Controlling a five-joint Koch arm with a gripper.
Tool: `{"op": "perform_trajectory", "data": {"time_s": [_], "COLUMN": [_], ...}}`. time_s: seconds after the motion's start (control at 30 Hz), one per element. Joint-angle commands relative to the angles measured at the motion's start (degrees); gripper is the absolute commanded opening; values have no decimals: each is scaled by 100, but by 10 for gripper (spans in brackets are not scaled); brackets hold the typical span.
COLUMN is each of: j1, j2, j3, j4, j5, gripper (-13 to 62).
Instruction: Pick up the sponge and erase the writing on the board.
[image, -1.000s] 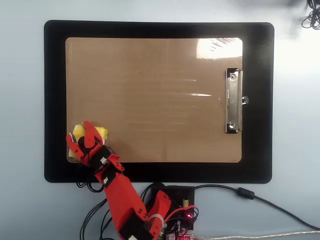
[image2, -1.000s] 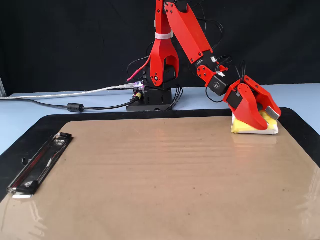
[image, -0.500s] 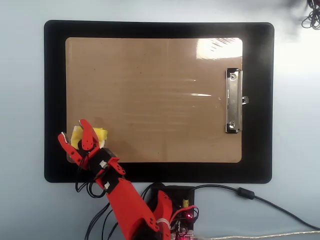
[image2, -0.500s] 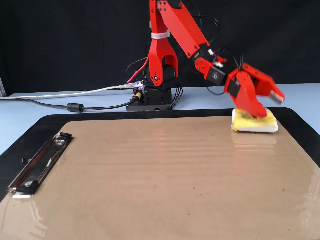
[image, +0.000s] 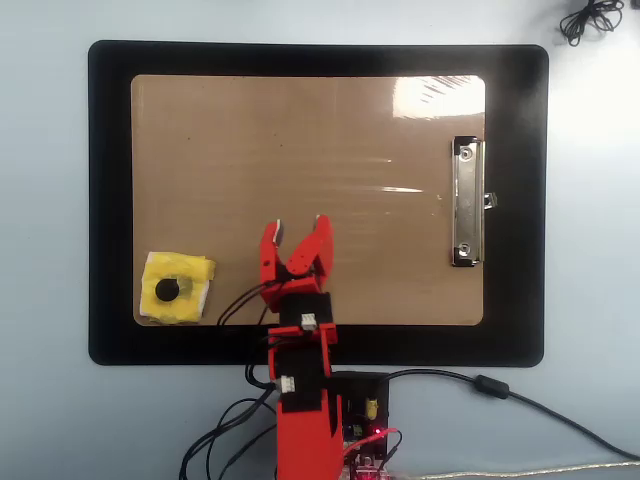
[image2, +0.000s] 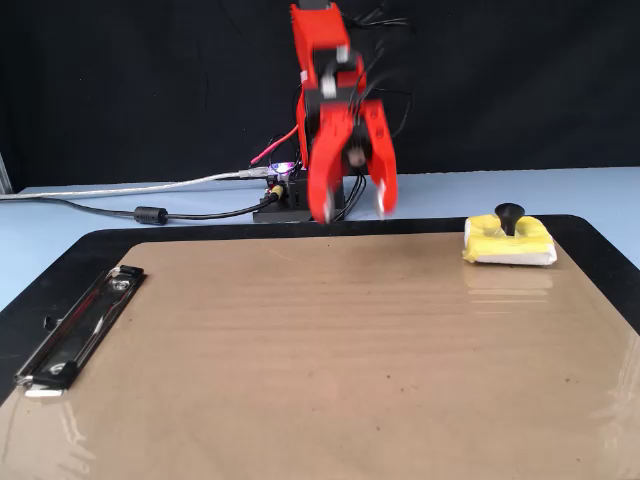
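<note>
The red end effector (image2: 352, 208) hangs above the brown board's (image2: 320, 360) far edge, jaws apart and empty; the yellow sponge (image2: 508, 243) lies well right of it.

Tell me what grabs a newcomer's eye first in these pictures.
The red gripper hangs open above the near middle of the board, holding nothing. The sponge, yellow with a black knob, sits alone on the board's lower left corner in the overhead view. The board's glossy brown face shows no writing, only the silver clip at right.
</note>
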Motion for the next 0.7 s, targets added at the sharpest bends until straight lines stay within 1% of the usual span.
{"op": "perform_trajectory", "data": {"time_s": [0.0,0.03,0.1,0.17,0.27,0.37,0.5,0.67], "j1": [1485,2101,2971,3656,3797,3454,3164,2813], "j2": [123,-88,-694,-1468,-2435,-2355,-2197,-1679], "j3": [-501,-492,-422,-149,35,44,202,624], "j4": [3173,4271,4948,4772,4421,4526,4931,5001], "j5": [2180,2953,3735,4324,4518,4017,2522,1222], "gripper": [295,301,322,331,335,335,333,331]}}
